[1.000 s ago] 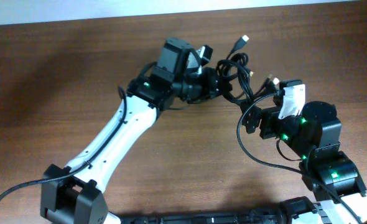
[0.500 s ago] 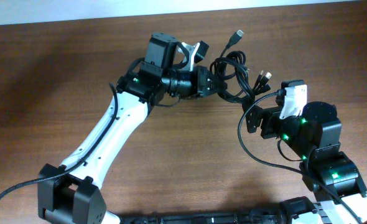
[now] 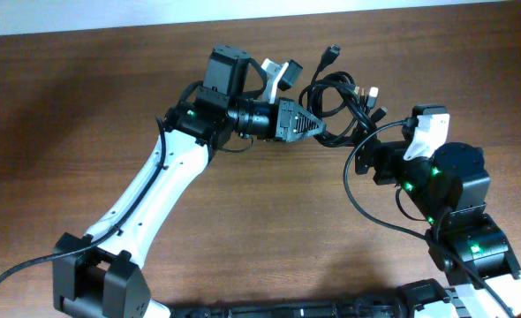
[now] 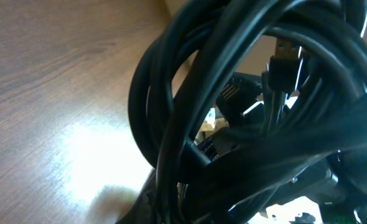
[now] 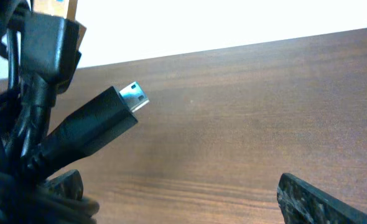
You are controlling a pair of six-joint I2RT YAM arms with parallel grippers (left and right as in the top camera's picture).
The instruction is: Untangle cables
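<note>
Pincers first: the left gripper (image 3: 312, 126) is clamped on the cables (image 3: 342, 99), a knotted bundle at the far side of the table (image 3: 84, 106), right of centre. The right gripper (image 3: 371, 159) gapes wide just beside it. Light, floppy cords, I'd judge, best taken at a stiff plug (image 5: 112, 112).
</note>
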